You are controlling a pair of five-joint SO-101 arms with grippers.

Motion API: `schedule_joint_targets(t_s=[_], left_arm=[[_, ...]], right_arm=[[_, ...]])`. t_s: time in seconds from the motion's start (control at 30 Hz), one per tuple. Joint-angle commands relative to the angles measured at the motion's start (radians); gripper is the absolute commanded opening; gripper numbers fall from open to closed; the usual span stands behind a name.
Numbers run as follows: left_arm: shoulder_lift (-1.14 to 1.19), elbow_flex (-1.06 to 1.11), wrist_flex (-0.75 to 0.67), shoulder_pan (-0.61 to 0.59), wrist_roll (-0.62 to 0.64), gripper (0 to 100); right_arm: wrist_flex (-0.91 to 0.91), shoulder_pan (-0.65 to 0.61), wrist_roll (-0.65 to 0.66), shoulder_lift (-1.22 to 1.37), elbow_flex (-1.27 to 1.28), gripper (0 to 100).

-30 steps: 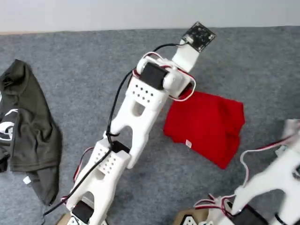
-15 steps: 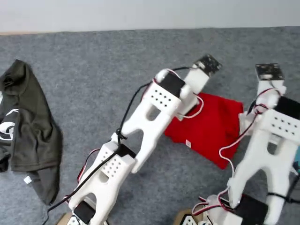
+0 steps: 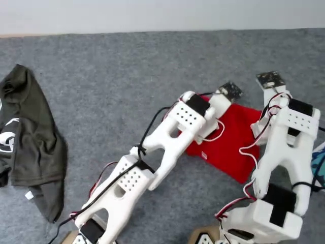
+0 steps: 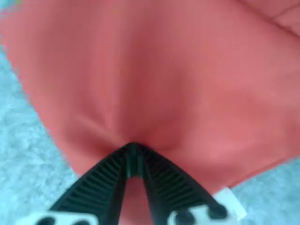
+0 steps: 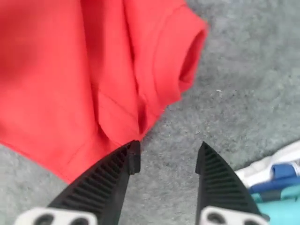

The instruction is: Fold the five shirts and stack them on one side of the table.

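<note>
A folded red shirt (image 3: 231,145) lies on the grey carpet (image 3: 111,76) right of centre. My left gripper (image 4: 133,152) is down on the red shirt (image 4: 164,70), fingers shut together with the cloth puckering at their tips. My right gripper (image 5: 168,157) stands open just above the carpet beside the red shirt's (image 5: 61,70) edge, near a sleeve opening (image 5: 190,56). In the high view the left arm (image 3: 188,114) covers the shirt's left part, and the right arm (image 3: 289,127) stands over its right edge. A dark olive shirt (image 3: 28,137) lies crumpled at the far left.
A teal and white garment (image 5: 276,183) lies close to the right gripper, and a teal patch (image 3: 320,162) of cloth shows at the high view's right edge. Bare carpet stretches between the olive shirt and the red one. A pale wall (image 3: 152,15) runs behind.
The left arm swung right and lowered onto the red shirt. The right arm came in from the right edge and moved to the shirt's right side.
</note>
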Motion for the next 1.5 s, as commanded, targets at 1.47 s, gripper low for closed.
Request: schedule_joint_targets(t_s=[1.47], left_arm=[[0.041,-0.165,0.061,-0.021,-0.020,0]], right_arm=[[-0.291,0.005,0.287,0.163,-0.097,20.7]])
